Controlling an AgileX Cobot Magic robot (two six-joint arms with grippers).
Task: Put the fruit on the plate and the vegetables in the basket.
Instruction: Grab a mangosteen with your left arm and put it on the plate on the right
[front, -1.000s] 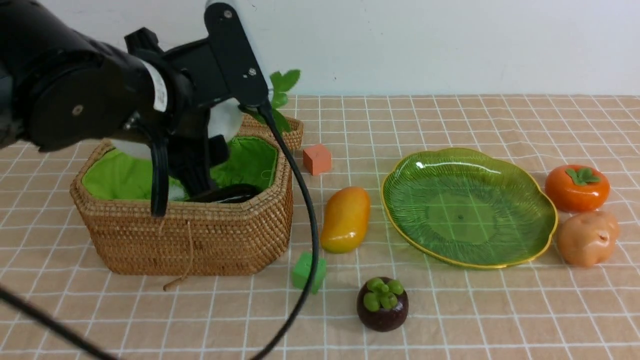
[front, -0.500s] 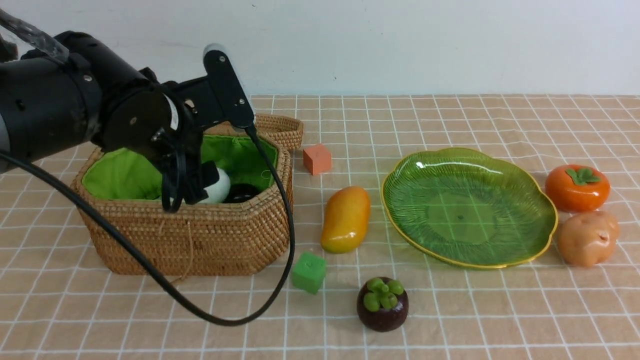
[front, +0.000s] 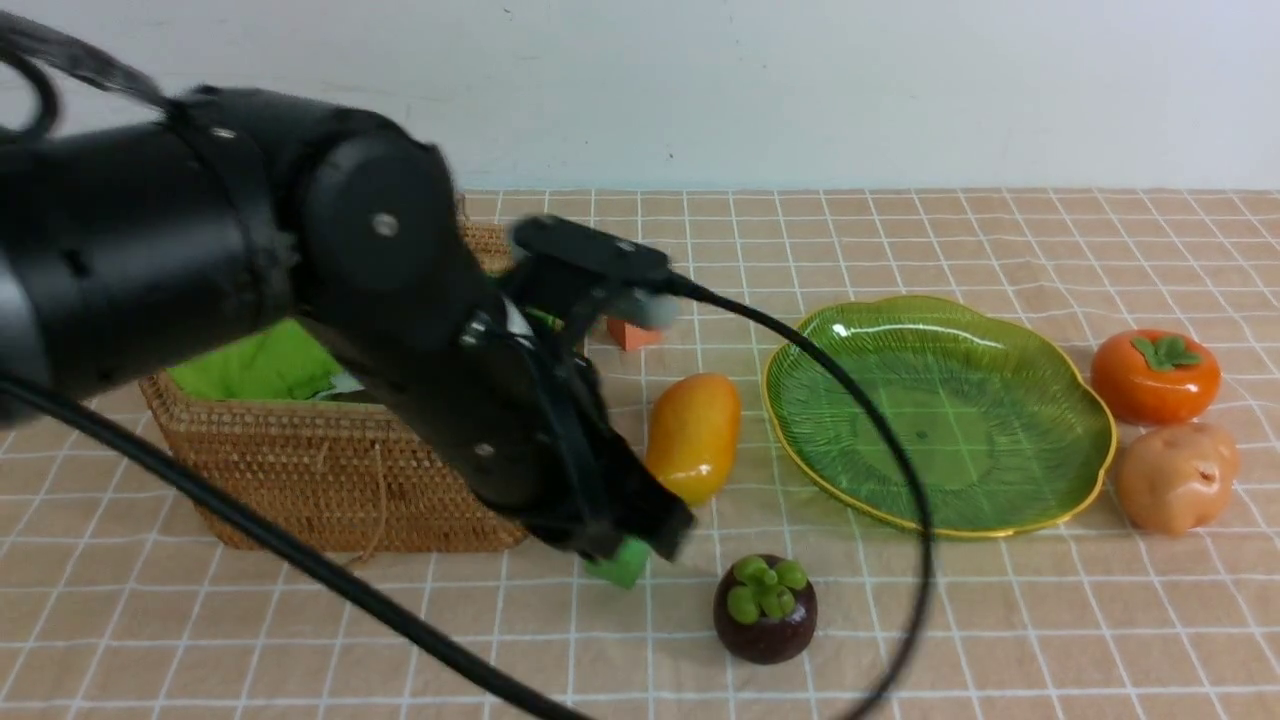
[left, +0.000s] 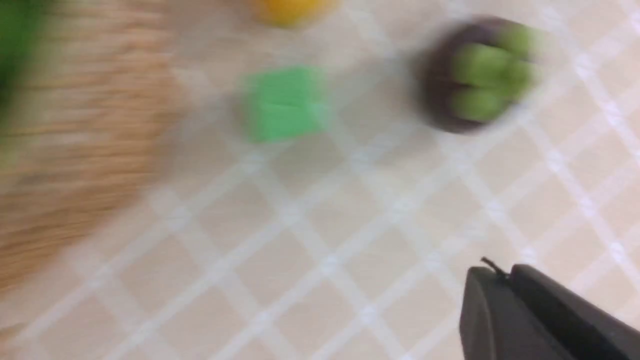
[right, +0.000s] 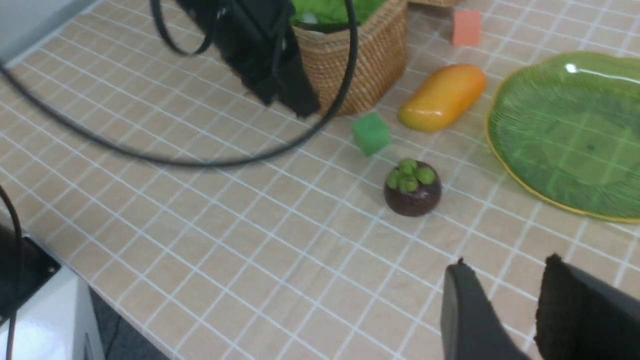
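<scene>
The left gripper (front: 645, 530), blurred, hangs low in the centre of the front view, just over the green cube (front: 625, 567) beside the wicker basket (front: 330, 480); its jaws are pressed together on nothing. The right gripper (right: 506, 264) shows only in its own wrist view, jaws spread and empty. The mango (front: 692, 438) lies between basket and green glass plate (front: 1000, 345), and the mangosteen (front: 765, 608) sits lower centre. At the right edge, the persimmon (front: 1155, 376) and potato (front: 1175, 476) rest beside the plate's rim. The arm hides the basket's contents.
</scene>
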